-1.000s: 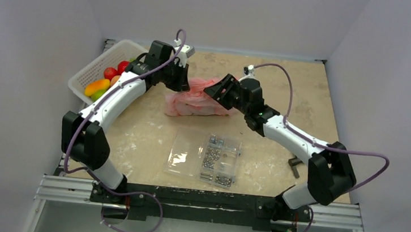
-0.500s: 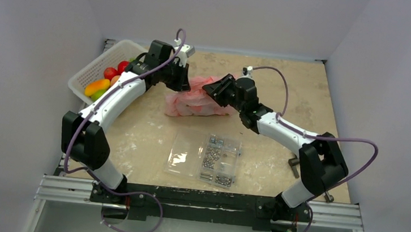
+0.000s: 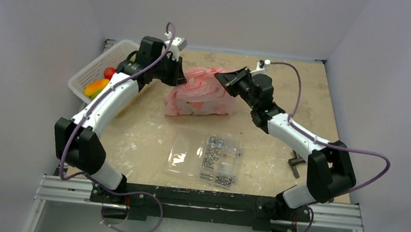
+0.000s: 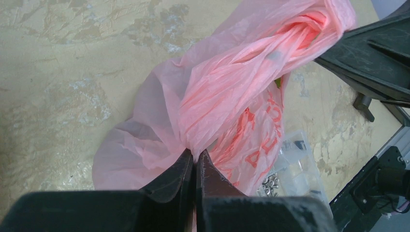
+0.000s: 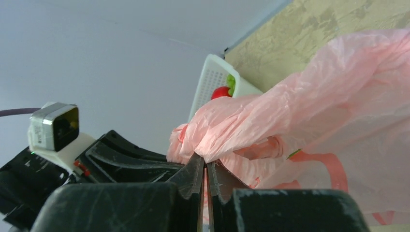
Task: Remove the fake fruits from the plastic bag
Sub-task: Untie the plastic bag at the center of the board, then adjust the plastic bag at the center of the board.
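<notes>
Plastic bag (image 3: pixel 199 95), crinkly translucent pink with red print, bulges near the table's (image 3: pixel 302 97) far edge; left gripper (image 4: pixel 196 157) and right gripper (image 5: pixel 207 165) each pinch its film.

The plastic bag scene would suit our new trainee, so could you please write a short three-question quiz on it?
1. True or false: the left gripper and the right gripper are both shut on the plastic bag.
2. In the top view, the white basket sits: A) at the far left, B) at the near right, C) under the bag.
3. In the top view, what lies just below the bag in the picture?

Key:
1. True: each pair of jaws pinches a fold of the pink film.
2. A.
3. The clear case of screws.
</notes>
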`<move>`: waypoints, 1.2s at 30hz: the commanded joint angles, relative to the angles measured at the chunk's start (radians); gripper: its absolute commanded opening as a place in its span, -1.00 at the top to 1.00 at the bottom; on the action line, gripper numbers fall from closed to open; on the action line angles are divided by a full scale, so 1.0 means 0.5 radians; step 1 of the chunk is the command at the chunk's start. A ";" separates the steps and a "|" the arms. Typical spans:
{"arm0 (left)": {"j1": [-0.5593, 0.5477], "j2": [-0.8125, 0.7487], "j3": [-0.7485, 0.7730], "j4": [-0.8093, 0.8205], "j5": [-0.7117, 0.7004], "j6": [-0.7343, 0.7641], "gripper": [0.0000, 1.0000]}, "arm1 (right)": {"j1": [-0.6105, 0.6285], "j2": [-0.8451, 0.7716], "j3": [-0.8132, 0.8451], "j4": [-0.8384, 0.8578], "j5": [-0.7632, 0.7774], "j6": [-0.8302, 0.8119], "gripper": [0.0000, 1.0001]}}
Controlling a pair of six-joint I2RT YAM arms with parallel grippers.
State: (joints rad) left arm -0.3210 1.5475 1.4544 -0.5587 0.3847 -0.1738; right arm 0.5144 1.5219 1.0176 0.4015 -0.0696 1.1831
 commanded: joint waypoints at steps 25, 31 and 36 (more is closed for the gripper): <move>0.152 -0.063 -0.076 0.183 0.284 -0.127 1.00 | -0.768 -0.122 -0.062 -0.493 -0.687 -0.965 -0.15; 0.142 -0.048 -0.109 0.224 0.286 -0.128 1.00 | -0.595 -0.497 -0.120 -0.587 -0.297 -1.565 -0.36; 0.099 -0.021 -0.092 0.179 0.224 -0.085 1.00 | -0.468 -0.490 -0.062 -0.502 -0.040 -1.608 -0.97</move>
State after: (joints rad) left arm -0.2512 1.5398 1.4021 -0.4931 0.4980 -0.2268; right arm 0.2478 1.2484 0.9638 0.1814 -0.2432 0.5262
